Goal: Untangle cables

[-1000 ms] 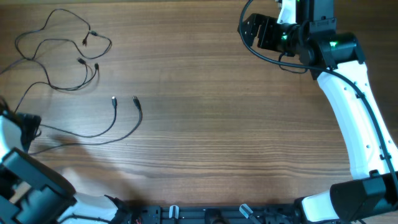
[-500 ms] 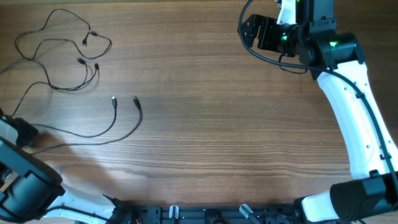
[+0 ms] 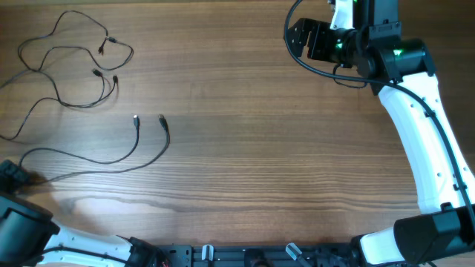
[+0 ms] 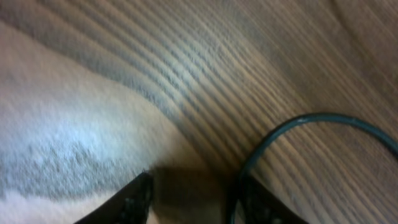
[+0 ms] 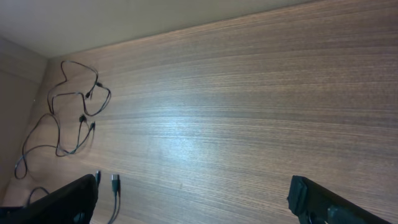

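The cables (image 3: pixel 74 63) lie as thin black loops at the table's far left. Two of them run forward and end in small silvery plugs (image 3: pixel 148 120). They trail toward my left gripper (image 3: pixel 16 176), low at the left edge. In the left wrist view my left gripper (image 4: pixel 198 202) is pressed close to the wood. One cable (image 4: pixel 311 118) curves in along the inner side of the right fingertip (image 4: pixel 255 202), and a clear gap of wood shows between the fingers. My right gripper (image 3: pixel 303 37) hovers wide open at the far right, holding nothing. The right wrist view shows my right gripper (image 5: pixel 199 202) and the cables (image 5: pixel 74 112) far off.
The wooden table (image 3: pixel 260 148) stretches between the two arms. A thicker black cord (image 3: pixel 319 70) hangs off the right arm (image 3: pixel 415 126). The table's front rail (image 3: pixel 245 256) carries dark mounts.
My left gripper has slid toward the table's front edge and its fingers have narrowed. Cable runs that the left arm covered now show. The right arm has not moved.
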Robot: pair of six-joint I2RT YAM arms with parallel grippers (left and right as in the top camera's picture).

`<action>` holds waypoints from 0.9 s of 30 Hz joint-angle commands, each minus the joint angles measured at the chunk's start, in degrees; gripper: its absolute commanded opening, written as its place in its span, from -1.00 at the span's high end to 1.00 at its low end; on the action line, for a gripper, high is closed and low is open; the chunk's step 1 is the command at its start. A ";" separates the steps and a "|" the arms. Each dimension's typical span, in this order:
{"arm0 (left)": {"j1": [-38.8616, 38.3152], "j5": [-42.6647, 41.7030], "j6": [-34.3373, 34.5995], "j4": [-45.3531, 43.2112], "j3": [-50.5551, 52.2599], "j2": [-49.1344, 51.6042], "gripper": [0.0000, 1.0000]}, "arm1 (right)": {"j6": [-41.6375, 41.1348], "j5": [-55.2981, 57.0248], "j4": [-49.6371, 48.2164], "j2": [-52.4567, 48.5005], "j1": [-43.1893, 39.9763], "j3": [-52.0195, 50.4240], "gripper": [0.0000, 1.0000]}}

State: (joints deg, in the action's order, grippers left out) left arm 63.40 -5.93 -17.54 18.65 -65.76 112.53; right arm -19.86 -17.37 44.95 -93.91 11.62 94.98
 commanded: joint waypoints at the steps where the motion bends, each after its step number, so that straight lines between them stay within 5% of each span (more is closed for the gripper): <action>1: 0.15 -2.69 -1.81 -0.94 0.94 5.92 0.83 | 0.28 1.07 -0.17 -0.50 0.09 0.15 -0.99; 6: 0.15 2.21 -6.95 -2.43 0.37 5.88 0.92 | 0.22 1.09 0.76 -0.50 0.09 0.15 -0.99; 15: 0.11 7.21 -5.35 2.60 -2.80 2.34 0.92 | 0.24 1.09 0.20 -0.50 0.09 0.15 -0.99; 22: 2.38 13.05 10.27 2.71 -2.95 -0.57 0.92 | 0.46 1.11 1.20 -0.50 0.09 0.15 -0.99; 27: 3.48 13.07 4.26 -0.11 -2.95 -0.83 0.92 | 0.52 1.11 1.40 -0.50 0.09 0.15 -0.99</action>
State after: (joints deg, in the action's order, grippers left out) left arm 66.41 5.98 -10.85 20.38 -69.01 113.69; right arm -19.86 -17.28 46.35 -93.91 11.62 94.98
